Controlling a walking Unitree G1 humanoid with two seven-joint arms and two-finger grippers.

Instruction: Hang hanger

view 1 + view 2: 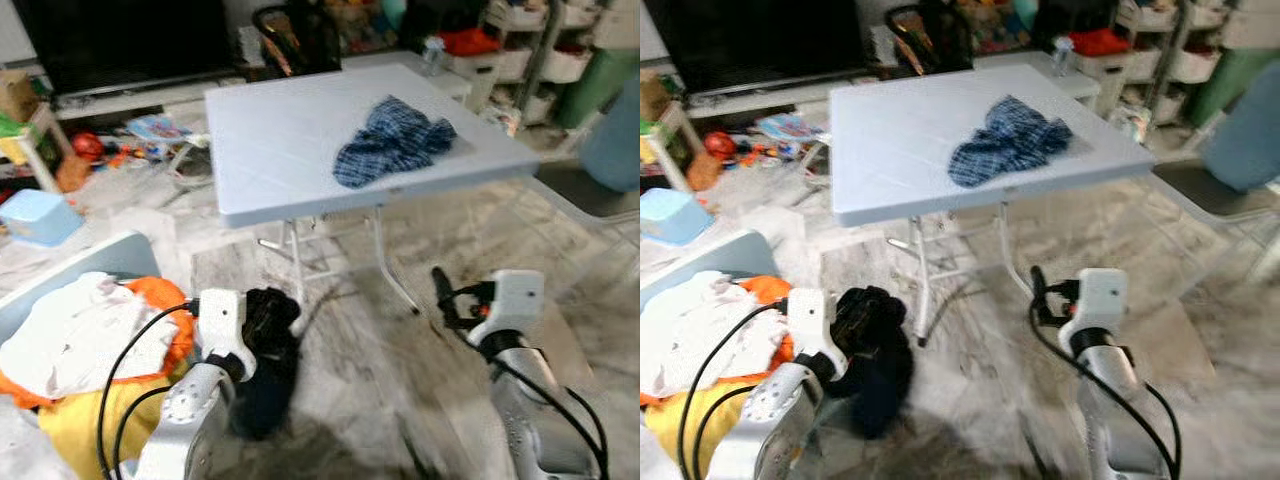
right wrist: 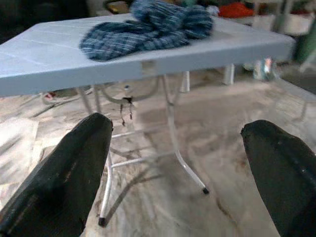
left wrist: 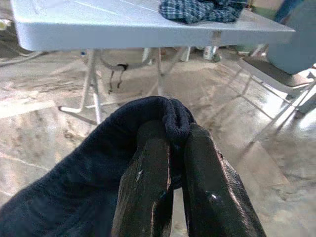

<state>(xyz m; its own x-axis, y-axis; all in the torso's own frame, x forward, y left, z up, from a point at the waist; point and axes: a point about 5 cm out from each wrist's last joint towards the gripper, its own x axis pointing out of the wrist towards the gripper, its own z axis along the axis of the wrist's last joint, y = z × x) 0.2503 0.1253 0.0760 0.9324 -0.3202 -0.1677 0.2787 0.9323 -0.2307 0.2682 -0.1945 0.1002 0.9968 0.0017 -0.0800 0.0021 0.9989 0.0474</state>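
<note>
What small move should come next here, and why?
Probably step toward the table and lift the dark garment onto it: the left gripper is pinched shut on it, it hangs low, and the right gripper is open, free.

Bright indoor light — slight motion blur

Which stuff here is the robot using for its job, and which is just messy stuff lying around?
For the job:
left gripper, shut on the dark blue garment
right gripper, open
blue checked shirt on the folding table

Just lying about:
pile of clothes
light blue tub
toys on the floor
No hanger can be made out.
</note>
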